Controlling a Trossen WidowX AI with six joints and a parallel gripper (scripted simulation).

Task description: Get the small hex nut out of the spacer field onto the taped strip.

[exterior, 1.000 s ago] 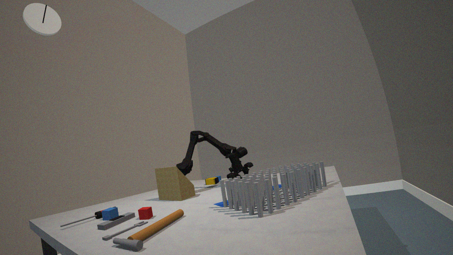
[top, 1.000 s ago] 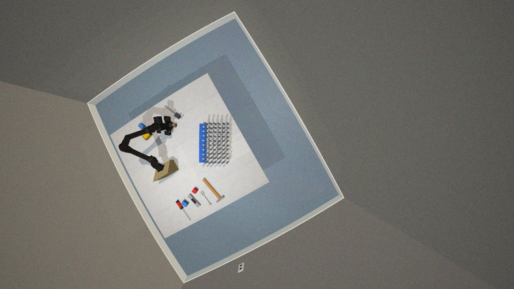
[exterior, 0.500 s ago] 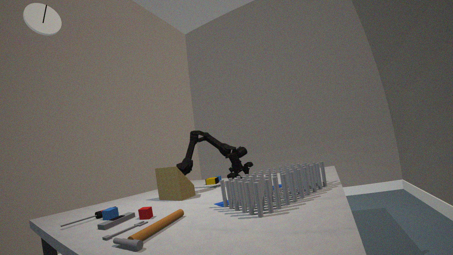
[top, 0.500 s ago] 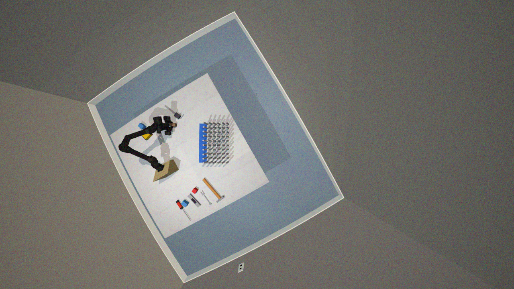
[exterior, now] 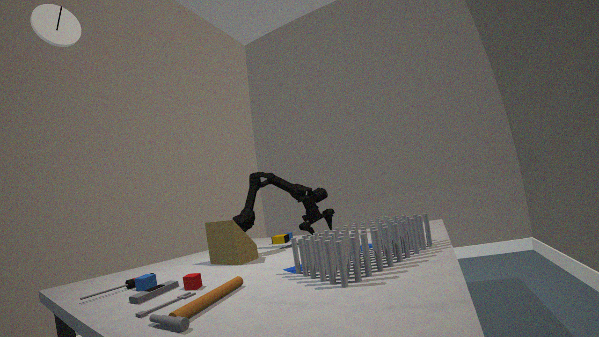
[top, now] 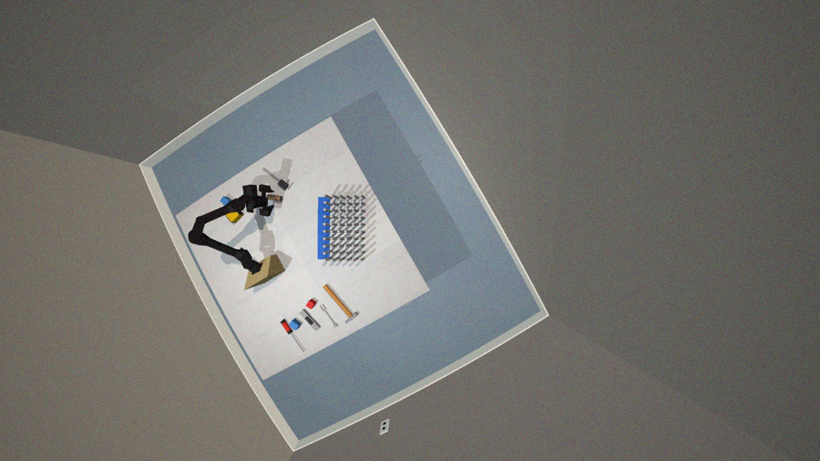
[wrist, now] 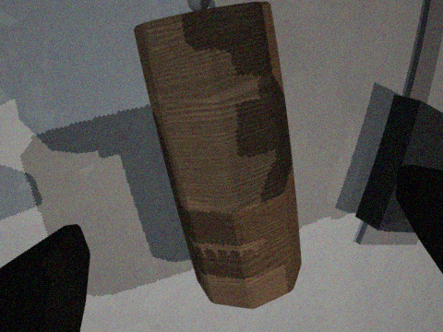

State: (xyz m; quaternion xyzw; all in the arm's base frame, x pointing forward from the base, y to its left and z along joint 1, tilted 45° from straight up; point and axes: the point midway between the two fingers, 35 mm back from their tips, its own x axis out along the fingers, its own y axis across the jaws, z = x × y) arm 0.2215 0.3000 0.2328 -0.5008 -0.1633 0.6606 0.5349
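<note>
My gripper is open. In the wrist view its dark fingers stand wide apart, left and right of a brown wooden tool handle, with a gap on each side. A bit of the tool's metal shaft shows past the handle's far end; the rest of it is hidden. I cannot tell whether the handle rests fully on the table. The metal spacers stand upright in rows, to the right of the gripper in the top view. The blue taped strip runs along their near side. I cannot make out the hex nut.
A dark-headed tool lies beside the gripper. A yellow block and a blue block lie below the arm. A hammer, screwdriver, red cube and wooden arm base are farther away.
</note>
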